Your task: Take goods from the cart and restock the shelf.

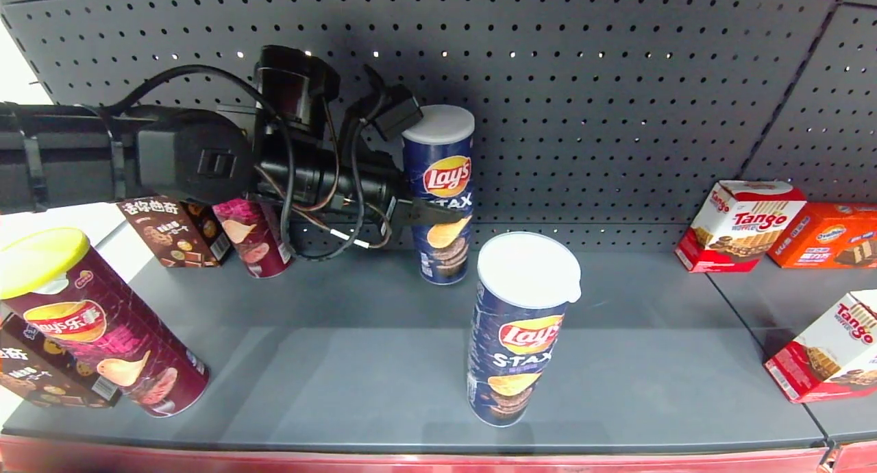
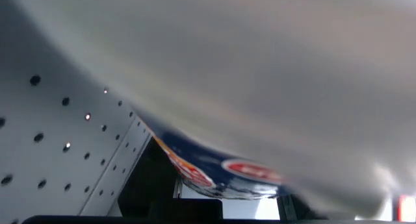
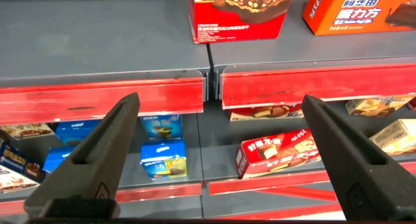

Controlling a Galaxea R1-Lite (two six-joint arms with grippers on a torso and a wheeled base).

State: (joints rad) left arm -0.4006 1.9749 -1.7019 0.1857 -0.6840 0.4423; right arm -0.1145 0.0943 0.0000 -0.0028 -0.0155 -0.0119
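Left gripper [image 1: 438, 216] clasps a tall blue white-lidded can [image 1: 438, 147], far on the grey metal shelf [image 1: 342, 349]. Right gripper [image 3: 221, 99] gapes, fingers apart.

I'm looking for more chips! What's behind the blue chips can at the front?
Another blue chips can, farther back and a bit left, held in the left gripper, with the pegboard wall behind. The front can covers the shelf right behind it.
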